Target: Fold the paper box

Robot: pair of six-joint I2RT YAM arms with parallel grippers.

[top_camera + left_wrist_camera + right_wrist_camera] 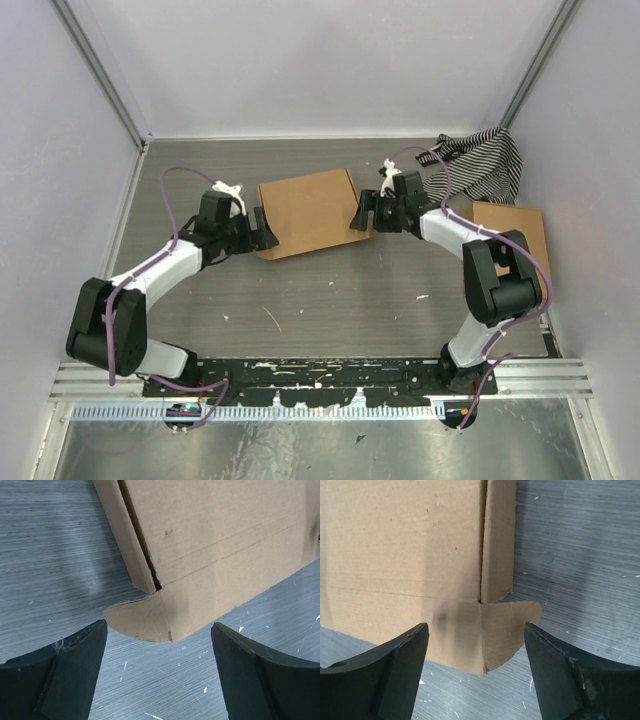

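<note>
- Worktop [330,310]: grey, wood-grained and flecked with white, carrying everything listed below.
- Paper box [308,212]: plain brown cardboard, lying flat and not yet tucked shut in the middle of the worktop's far half, slightly skewed to the edges. A side flap is running along each short end.
- Second cardboard box [515,235]: brown, sitting against the worktop's right edge, partly hidden behind the right arm and well apart from the paper box.
- Striped cloth [480,165]: black and white, lying crumpled in the far right corner.
- Left gripper [262,228]: hovering just beside the paper box's near left corner, jaws standing wide apart and gripping nothing. Its wrist view is showing both fingers clear of the cardboard.
- Right gripper [362,212]: sitting just beside the paper box's near right corner, jaws likewise wide apart, nothing clamped.
- Rounded tabs: one [145,620] sticking out at the left corner, one [512,620] at the right, each lying ahead of the open fingers.
</note>
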